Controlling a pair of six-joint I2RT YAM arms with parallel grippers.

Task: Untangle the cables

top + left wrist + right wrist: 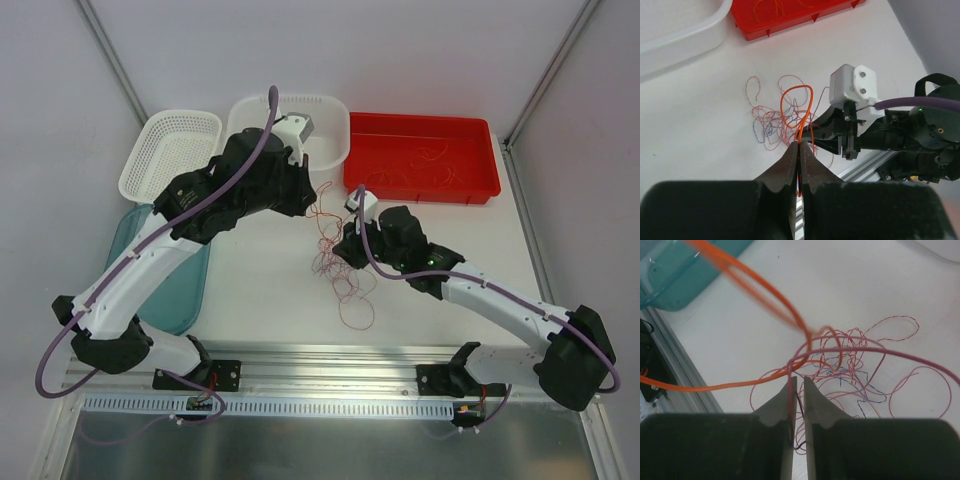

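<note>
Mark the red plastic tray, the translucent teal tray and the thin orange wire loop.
red plastic tray [420, 193]: top view, on its near wall.
translucent teal tray [188, 292]: top view, bare part near its right edge.
thin orange wire loop [799, 87]: left wrist view, top of the loop.

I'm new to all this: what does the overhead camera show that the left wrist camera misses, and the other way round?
Only overhead: the leftmost white lattice plastic basket, the teal plastic tray, and both arms whole. Only the left wrist: the left claw pinched shut on a bright orange wire loop, close up. Both: the red plastic tray, the tangle of thin reddish wires on the white table, and the right claw beside it.
</note>
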